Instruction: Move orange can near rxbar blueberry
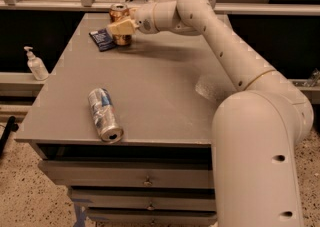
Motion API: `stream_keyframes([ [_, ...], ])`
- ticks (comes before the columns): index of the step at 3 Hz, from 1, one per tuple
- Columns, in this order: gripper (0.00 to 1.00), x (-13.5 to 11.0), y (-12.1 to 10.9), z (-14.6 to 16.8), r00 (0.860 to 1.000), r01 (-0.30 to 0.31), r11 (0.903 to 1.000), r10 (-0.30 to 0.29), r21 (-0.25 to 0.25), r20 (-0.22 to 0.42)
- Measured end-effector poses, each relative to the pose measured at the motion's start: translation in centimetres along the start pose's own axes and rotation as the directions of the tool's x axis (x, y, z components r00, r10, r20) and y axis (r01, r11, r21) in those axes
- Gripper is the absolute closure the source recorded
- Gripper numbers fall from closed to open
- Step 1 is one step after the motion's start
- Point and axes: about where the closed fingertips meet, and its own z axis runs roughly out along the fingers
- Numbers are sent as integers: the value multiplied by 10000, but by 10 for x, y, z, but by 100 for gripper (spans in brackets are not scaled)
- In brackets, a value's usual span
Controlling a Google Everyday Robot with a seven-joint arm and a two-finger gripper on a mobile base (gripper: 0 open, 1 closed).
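Observation:
The orange can [119, 16] stands upright near the far left of the grey table [150, 91], its silver top showing. My gripper [121, 27] is at the far end of the long white arm and is opening around the orange can's middle. The rxbar blueberry [102, 39], a flat dark navy wrapper, lies on the table just left of the can and close to it. The can's middle is hidden behind the gripper fingers.
A silver-and-blue can [104, 114] lies on its side near the table's front left edge. A white pump bottle [35, 65] stands on a ledge left of the table. Drawers sit under the tabletop. My arm's big white elbow fills the lower right.

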Motion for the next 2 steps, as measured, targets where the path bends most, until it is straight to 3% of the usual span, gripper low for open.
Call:
stream_keyframes([
  [2, 35, 9, -2, -2, 9997, -235, 9997, 235, 15, -53],
])
